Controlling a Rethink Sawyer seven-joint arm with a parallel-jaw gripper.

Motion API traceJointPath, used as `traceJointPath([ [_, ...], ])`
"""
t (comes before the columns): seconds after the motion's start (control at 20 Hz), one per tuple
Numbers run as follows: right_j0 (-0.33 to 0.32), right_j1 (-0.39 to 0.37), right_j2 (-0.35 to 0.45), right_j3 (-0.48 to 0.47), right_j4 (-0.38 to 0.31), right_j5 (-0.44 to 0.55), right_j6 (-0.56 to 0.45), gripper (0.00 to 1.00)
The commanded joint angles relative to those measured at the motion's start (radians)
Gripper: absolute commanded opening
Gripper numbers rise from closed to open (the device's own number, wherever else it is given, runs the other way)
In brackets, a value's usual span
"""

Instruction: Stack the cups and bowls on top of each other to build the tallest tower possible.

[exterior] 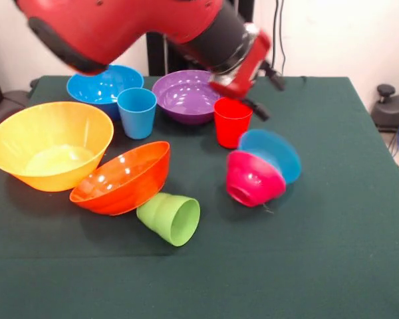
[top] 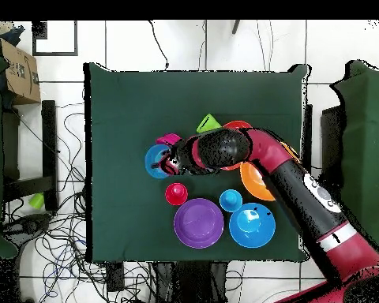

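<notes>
My gripper [exterior: 254,100] [top: 173,164] hangs above the small blue bowl, in front of the upright red cup [exterior: 232,121] [top: 176,193], holding nothing that I can see. In front of that cup the small blue bowl [exterior: 274,151] [top: 155,160] and the small magenta bowl [exterior: 253,178] [top: 169,140] lie tipped against each other. The lime green cup [exterior: 171,217] [top: 208,123] lies on its side. The red-orange bowl [exterior: 123,178] [top: 238,126] leans tilted on it, beside the big yellow-orange bowl [exterior: 50,146] [top: 256,181]. No tower stands.
Behind them stand the light blue cup [exterior: 137,113] [top: 230,200], the large blue bowl [exterior: 105,85] [top: 252,225] and the purple bowl [exterior: 186,96] [top: 198,223], all upright. The green table cloth [exterior: 332,232] [top: 121,118] is bare on the side away from the bowls.
</notes>
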Motion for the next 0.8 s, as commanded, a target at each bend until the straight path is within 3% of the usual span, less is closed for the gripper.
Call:
traceJointPath([
  [0.05,0.09,-0.048,-0.052,0.088,0.035,-0.143,0.189,1.0],
  [0.6,0.131,-0.045,-0.159,-0.048,-0.016,-0.152,0.099,1.0],
  [0.8,0.181,-0.13,-0.244,-0.116,-0.134,-0.194,0.124,1.0],
])
